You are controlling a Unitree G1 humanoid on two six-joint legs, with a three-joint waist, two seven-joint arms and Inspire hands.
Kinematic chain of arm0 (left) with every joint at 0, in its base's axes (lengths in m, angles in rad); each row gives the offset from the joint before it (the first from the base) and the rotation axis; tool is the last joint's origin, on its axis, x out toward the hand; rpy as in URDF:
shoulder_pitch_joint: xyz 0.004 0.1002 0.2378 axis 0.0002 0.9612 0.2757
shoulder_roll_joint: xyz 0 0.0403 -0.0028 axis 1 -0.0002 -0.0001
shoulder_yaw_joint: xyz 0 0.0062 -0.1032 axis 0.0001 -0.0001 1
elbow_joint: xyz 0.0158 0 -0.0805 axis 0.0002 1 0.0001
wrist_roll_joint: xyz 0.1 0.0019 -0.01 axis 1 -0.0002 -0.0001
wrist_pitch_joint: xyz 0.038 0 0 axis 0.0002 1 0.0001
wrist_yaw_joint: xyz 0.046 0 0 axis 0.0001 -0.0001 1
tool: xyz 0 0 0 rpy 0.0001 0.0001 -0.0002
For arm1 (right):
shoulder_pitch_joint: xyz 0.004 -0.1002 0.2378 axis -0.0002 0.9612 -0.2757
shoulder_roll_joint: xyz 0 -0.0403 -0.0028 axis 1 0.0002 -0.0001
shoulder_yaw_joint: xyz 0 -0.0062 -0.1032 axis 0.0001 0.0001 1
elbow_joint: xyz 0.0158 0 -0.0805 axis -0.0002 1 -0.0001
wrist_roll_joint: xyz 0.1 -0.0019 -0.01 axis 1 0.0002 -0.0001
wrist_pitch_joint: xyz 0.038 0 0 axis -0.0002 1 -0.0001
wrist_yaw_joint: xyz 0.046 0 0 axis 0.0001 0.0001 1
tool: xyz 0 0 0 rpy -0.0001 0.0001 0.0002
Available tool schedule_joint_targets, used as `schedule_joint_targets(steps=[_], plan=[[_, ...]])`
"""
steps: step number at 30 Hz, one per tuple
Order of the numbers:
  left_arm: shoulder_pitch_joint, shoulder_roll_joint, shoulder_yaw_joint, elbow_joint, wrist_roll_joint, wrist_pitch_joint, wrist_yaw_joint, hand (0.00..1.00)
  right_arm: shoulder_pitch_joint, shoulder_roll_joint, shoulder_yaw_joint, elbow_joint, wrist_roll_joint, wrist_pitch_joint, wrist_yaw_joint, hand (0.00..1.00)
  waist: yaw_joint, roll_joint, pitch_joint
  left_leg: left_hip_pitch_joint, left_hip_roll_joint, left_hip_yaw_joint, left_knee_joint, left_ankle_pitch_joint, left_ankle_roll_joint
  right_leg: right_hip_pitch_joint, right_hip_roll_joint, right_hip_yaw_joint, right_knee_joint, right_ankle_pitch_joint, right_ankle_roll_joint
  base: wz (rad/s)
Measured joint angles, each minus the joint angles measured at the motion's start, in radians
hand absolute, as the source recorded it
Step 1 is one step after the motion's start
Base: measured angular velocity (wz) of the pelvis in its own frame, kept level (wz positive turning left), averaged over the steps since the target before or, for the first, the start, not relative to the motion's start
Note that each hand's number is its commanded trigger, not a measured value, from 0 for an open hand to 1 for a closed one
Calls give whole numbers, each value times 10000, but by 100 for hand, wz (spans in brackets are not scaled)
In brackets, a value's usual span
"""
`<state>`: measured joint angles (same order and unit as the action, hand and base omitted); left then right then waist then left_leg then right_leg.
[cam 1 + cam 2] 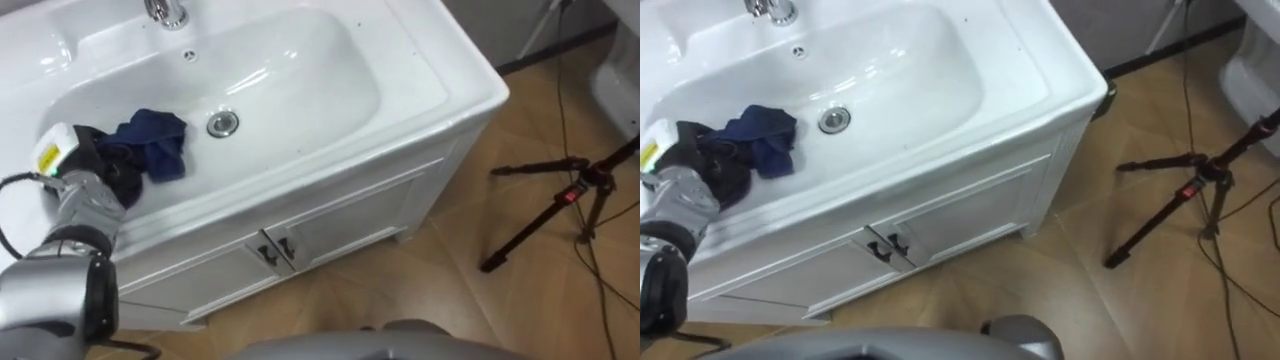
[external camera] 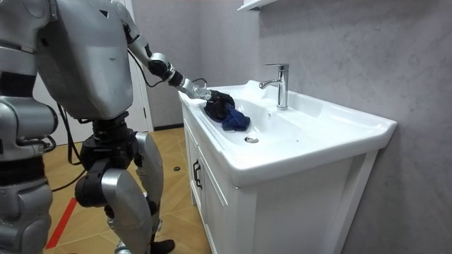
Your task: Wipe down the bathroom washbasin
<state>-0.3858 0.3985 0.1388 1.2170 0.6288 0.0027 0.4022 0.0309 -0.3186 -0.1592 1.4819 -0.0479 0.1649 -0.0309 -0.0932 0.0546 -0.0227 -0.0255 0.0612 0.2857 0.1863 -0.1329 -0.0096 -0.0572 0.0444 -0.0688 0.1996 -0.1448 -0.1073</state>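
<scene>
A dark blue cloth (image 1: 155, 140) lies bunched in the left part of the white basin (image 1: 300, 70), just left of the metal drain (image 1: 222, 123). My left hand (image 1: 105, 170) reaches over the basin's front left rim, its dark fingers curled into the cloth's near end. In the room view I stand in front of the vanity with the left arm stretched out, hand (image 2: 201, 90) on the cloth (image 2: 229, 111). The chrome faucet (image 2: 281, 85) stands at the basin's far side.
The basin tops a white cabinet with two doors and dark handles (image 1: 275, 250). A black tripod (image 1: 570, 200) stands on the wooden floor to the right, cables beside it. A white fixture (image 1: 615, 70) is at the far right.
</scene>
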Motion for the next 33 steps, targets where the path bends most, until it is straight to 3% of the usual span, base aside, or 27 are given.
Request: schedule_joint_targets(steps=[2, 5, 10, 13, 16, 20, 25, 29, 33], plan=[[524, 6, 303, -816, 204, 0, 3, 100, 4, -2, -353, -40, -16, -35, -176, 0, 64, 113, 8, 1, -2, -381, 3, 1, -4, 141, 38, -57, -175, 21, -50, 4], [797, 23, 577, -1390, 419, 1, 75, 100, 73, -4, -508, -33, -17, -23, -421, 0, 195, 193, -4, 11, 0, -717, -72, 11, -20, 242, 76, -199, -323, 14, -115, 12], [1176, 316, 1027, -2286, 412, 57, 97, 100, 366, -54, -510, -297, -64, -107, -661, 0, 397, 298, 8, 91, 0, -1004, -198, 36, -64, 385, 87, -550, -399, -19, -168, 10], [1525, 323, 1038, -2898, 415, -5, 102, 100, 487, -55, -554, -493, -290, -223, -743, 0, 459, 261, 43, 223, -1, -1013, -287, 45, -80, 548, 90, -620, -498, -22, -168, 10], [1651, 324, 1121, -3297, 410, 29, 299, 100, 534, -47, -586, -671, -458, -325, -754, 0, 455, 199, 172, 377, -37, -1151, -281, 13, -131, 742, 70, -641, -511, -95, -172, 10], [2267, 325, 1339, -4039, 282, 184, 617, 100, 862, -8, -586, -890, -882, -418, -747, 0, 441, 148, 162, 572, -78, -1528, -270, -50, -228, 941, 56, -716, -501, -168, -132, 7], [3158, 300, 1344, -5446, -74, 431, 707, 100, 1109, 74, -559, -854, -1158, -411, -647, 0, 422, 76, 150, 568, -120, -1570, -242, -56, -237, 969, 5, -882, -498, -192, -90, 12], [3459, 71, 1343, -6731, -56, 490, 766, 100, 1281, 113, -583, -985, -1205, -443, -569, 0, 383, 40, 177, 641, -201, -1598, -225, -57, -236, 1112, -88, -1088, -500, -243, -2, 19], [3460, 65, 1341, -7380, -53, 471, 1151, 100, 1370, 263, -562, -1079, -1211, -570, -506, 0, 326, -13, 203, 758, -235, -1623, -230, -61, -230, 1277, -103, -1094, -510, -281, 55, 10]])
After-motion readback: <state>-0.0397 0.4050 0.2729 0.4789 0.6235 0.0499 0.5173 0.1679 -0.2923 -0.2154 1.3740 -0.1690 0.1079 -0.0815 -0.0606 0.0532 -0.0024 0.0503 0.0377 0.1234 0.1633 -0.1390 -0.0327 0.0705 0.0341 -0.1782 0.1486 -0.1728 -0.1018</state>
